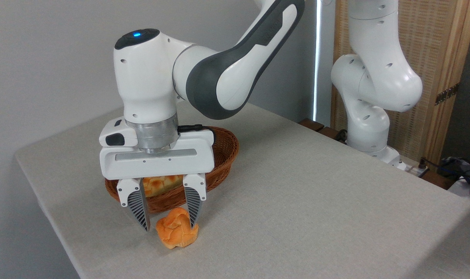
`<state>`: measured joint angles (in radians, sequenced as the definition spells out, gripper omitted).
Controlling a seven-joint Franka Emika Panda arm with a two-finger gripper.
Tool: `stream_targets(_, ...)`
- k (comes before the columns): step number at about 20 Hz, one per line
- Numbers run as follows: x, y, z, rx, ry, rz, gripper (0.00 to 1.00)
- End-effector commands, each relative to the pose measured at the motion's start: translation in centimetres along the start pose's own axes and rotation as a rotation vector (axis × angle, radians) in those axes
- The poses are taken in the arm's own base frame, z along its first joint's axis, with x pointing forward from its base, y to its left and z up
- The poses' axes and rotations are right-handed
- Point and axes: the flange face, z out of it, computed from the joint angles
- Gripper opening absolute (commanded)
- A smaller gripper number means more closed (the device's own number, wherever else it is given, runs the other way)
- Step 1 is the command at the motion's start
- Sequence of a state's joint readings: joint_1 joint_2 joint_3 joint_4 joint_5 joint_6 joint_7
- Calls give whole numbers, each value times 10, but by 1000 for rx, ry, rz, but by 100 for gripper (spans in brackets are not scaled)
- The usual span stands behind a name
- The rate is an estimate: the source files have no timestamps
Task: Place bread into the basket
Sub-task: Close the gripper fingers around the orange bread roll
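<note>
One bread (177,233) lies lobes-up between the spread pincer (170,226) fingers.

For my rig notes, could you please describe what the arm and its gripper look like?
The arm is glossy white with dark grey joint panels and a blue light on its top cap. A silver ring joins it to the white, boxy gripper, whose two fingers have dark ribbed pads. A black cable plugs in behind.

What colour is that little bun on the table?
Glossy orange-golden. The bun shows plainly in the fixed camera view, under the gripper.
</note>
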<state>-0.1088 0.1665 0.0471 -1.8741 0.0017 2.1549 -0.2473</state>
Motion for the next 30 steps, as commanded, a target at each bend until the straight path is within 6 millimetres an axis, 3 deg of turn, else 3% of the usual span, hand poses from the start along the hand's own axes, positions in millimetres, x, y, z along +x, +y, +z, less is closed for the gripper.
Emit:
stream_targets(1,-2,0,1,-7,15,-16,100)
stream_targets(23,-15,-3,19,15,-62,-2,100)
stream_targets(28,-15,-2,19,13,-58,4,53)
stream_targets(30,-15,-2,19,14,-59,4,46)
